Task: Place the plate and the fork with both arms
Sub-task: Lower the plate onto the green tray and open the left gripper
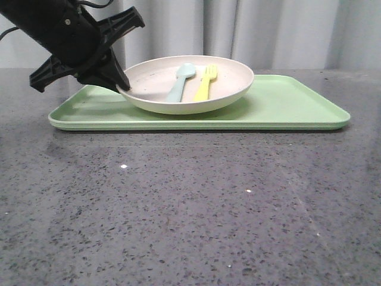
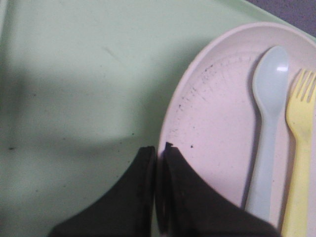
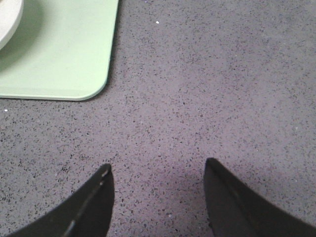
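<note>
The cream-white plate (image 1: 161,83) rests on the light-green tray (image 1: 286,104), its right side tipped slightly up. My left gripper (image 1: 119,83) is shut on the plate's left rim (image 2: 170,123), one finger inside the dish and one outside (image 2: 159,150). The yellow fork (image 1: 205,83) lies in the plate beside a pale blue spoon (image 1: 181,80); both also show in the left wrist view, fork (image 2: 298,148) and spoon (image 2: 266,123). My right gripper (image 3: 158,168) is open over bare table, off the tray's right corner (image 3: 94,74). It is out of the front view.
The dark speckled tabletop (image 1: 190,208) stretches in front of the tray. A grey curtain (image 1: 268,30) hangs behind. The tray's right end (image 1: 297,95) carries nothing.
</note>
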Robot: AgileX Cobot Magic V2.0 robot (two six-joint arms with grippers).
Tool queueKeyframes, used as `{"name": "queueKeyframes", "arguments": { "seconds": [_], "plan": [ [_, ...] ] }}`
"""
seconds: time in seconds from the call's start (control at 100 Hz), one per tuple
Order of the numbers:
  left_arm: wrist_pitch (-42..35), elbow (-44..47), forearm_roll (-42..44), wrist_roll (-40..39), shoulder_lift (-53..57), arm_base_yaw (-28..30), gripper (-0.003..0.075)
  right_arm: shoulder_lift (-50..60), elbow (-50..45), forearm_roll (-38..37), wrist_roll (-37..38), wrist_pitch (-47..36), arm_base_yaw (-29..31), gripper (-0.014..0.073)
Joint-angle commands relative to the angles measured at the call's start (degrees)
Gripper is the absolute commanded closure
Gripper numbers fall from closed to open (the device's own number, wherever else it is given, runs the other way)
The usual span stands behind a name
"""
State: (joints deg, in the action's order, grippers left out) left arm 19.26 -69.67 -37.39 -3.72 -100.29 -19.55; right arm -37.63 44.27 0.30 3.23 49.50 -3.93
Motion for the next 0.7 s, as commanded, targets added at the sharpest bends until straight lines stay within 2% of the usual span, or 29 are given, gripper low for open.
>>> {"name": "queueKeyframes", "arguments": {
  "seconds": [0.0, 0.69],
  "plan": [
    [-3.8, -2.2, -1.1, -0.8, 2.8, -0.4, 0.0741, -0.4, 2.0, -0.3, -0.1, -3.7, 0.0, 0.0174],
    [-3.2, -1.7, -1.1, -0.8, 0.9, -0.4, 0.0741, -0.4, 2.0, -0.3, -0.1, -3.7, 0.0, 0.0174]
  ]
}}
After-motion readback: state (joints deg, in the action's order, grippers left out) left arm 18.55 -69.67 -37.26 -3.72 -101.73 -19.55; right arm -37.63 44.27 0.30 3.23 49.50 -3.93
